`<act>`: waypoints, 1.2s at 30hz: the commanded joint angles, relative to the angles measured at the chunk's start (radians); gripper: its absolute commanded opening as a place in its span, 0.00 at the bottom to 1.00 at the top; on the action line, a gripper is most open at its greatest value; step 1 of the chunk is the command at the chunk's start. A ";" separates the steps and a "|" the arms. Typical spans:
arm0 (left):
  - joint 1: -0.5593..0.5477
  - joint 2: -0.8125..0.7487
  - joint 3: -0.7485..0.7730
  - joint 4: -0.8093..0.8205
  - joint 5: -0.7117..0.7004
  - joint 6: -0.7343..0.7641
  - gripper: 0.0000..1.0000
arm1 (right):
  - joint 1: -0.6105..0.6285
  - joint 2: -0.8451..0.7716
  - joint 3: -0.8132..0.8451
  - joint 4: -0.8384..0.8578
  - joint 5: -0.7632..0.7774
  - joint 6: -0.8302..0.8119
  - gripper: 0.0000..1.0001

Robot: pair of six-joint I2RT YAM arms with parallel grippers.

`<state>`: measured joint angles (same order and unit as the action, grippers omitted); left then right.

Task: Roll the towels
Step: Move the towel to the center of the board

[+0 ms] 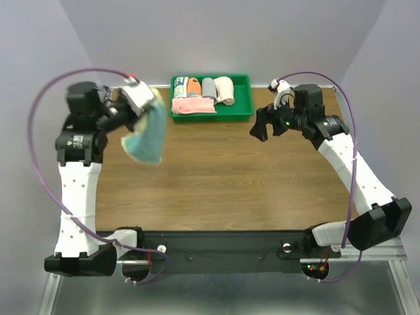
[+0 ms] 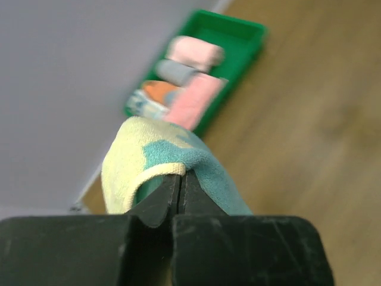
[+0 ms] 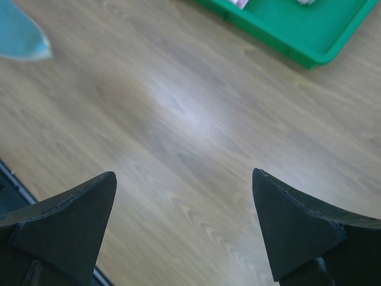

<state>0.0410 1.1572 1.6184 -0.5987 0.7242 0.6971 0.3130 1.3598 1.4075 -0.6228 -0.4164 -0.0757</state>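
My left gripper (image 1: 152, 106) is shut on the teal towel (image 1: 147, 134) with pale yellow edges and holds it in the air above the table's left side, the cloth hanging down. In the left wrist view the jaws (image 2: 181, 179) pinch its yellow hem, the teal towel (image 2: 178, 156) draped over them. A corner of it shows in the right wrist view (image 3: 21, 36). A pale peach-pink rolled towel (image 1: 225, 90) lies in the green tray (image 1: 244, 98). My right gripper (image 1: 268, 126) is open and empty, hovering above the table (image 3: 184, 119) right of the tray.
The green tray at the back centre also holds a pink folded cloth (image 1: 193, 105), a grey roll (image 1: 209, 86), an orange roll (image 1: 193, 85) and a patterned roll (image 1: 179, 86). It shows in the left wrist view (image 2: 250, 33) and in the right wrist view (image 3: 297, 42). Wooden tabletop (image 1: 223, 170) lies below.
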 commanded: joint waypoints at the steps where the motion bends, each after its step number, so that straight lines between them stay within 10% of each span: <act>1: -0.177 -0.089 -0.138 -0.338 0.018 0.295 0.00 | -0.012 -0.048 -0.056 -0.078 -0.076 -0.015 1.00; 10: -0.369 0.038 -0.141 -0.209 -0.402 0.162 0.00 | -0.029 -0.077 -0.099 -0.130 -0.018 -0.038 1.00; 15: -0.492 -0.054 -0.147 -0.014 -0.765 0.376 0.00 | -0.081 -0.088 -0.085 -0.144 -0.001 -0.068 1.00; 21: -0.677 0.015 -0.026 -0.137 -0.790 0.322 0.00 | -0.248 -0.050 -0.061 -0.173 -0.136 -0.087 1.00; 26: -0.971 0.107 -0.228 -0.020 -0.821 0.146 0.00 | -0.308 -0.010 -0.071 -0.224 -0.179 -0.119 1.00; 28: -1.030 0.207 -0.256 0.012 -0.772 0.084 0.12 | -0.339 -0.004 -0.074 -0.236 -0.189 -0.137 1.00; 29: -1.044 0.248 -0.235 0.023 -0.694 0.000 0.58 | -0.362 0.001 -0.073 -0.248 -0.193 -0.144 1.00; 31: -1.053 0.346 -0.162 0.025 -0.607 -0.092 0.89 | -0.386 0.016 -0.062 -0.277 -0.188 -0.176 1.00; 36: -1.012 0.290 -0.133 0.128 -0.445 -0.149 0.99 | -0.393 0.038 -0.041 -0.331 -0.162 -0.226 0.99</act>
<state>-1.0096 1.5997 1.4166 -0.5873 0.1246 0.6785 -0.0769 1.3933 1.3064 -0.8936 -0.5659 -0.2401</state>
